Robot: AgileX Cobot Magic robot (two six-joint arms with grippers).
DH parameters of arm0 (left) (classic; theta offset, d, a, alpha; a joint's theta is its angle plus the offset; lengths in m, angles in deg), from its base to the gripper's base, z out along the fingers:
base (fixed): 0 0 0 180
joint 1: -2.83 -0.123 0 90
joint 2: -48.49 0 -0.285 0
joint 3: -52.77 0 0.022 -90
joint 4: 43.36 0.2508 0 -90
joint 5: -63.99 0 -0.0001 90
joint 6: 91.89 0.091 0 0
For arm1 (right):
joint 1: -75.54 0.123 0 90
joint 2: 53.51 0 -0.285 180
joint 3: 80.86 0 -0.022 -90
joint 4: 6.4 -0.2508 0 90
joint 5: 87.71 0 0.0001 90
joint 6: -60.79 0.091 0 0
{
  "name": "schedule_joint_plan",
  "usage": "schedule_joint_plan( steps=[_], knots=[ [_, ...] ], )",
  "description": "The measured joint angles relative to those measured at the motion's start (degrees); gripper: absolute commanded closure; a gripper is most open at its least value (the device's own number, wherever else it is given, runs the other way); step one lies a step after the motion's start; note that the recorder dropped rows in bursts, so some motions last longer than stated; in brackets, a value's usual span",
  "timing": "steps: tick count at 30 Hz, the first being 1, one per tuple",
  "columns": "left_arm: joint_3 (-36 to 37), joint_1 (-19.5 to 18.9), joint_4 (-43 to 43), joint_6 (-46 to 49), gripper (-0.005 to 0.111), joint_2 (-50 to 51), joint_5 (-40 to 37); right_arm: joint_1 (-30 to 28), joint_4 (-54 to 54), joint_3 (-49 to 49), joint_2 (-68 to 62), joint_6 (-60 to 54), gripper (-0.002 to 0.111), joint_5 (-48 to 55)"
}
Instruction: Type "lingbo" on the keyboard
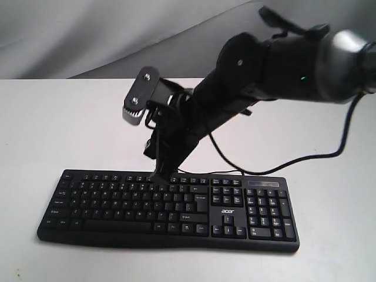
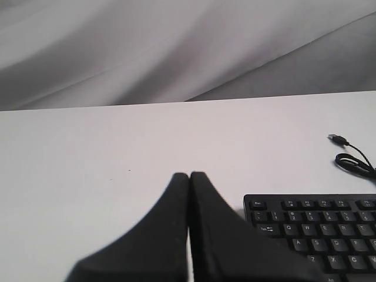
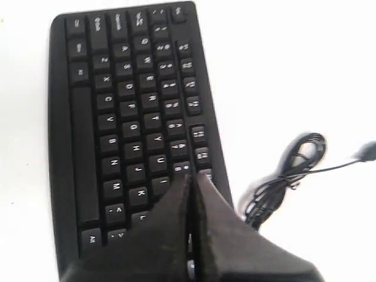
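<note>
The black acer keyboard (image 1: pixel 117 226) lies on the white table, number pad to the right. My right gripper (image 1: pixel 158 174) is shut with nothing in it, and its tip hangs above the upper key rows near the middle of the letter block. In the right wrist view the closed tips of the right gripper (image 3: pixel 194 176) sit past the I key, by the number row of the keyboard (image 3: pixel 123 117). My left gripper (image 2: pixel 189 174) is shut and empty over bare table, beside the Esc corner of the keyboard (image 2: pixel 317 229). It does not show in the exterior view.
The thin black USB cable (image 1: pixel 282 166) runs loose behind the keyboard, and its coil (image 3: pixel 282 176) and plug (image 2: pixel 336 138) lie on the table. The white table (image 1: pixel 53 129) ends at a grey backdrop behind.
</note>
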Motion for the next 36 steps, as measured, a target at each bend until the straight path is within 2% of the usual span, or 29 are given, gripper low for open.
schedule_joint_plan(
  steps=[11,17,32,36],
  knots=[
    [0.0,0.0,0.0,0.0,0.106,0.0,0.0,-1.6,3.3,14.3,30.5,9.2,0.108,-15.9],
    [0.0,0.0,0.0,0.0,0.106,0.0,0.0,-1.6,3.3,16.8,41.8,10.5,0.108,-16.6],
    [0.0,0.0,0.0,0.0,0.106,0.0,0.0,-1.6,3.6,16.8,59.8,12.0,0.108,-17.7],
    [0.0,0.0,0.0,0.0,0.106,0.0,0.0,-6.5,4.9,17.9,64.2,19.9,0.108,-18.2]
  ],
)
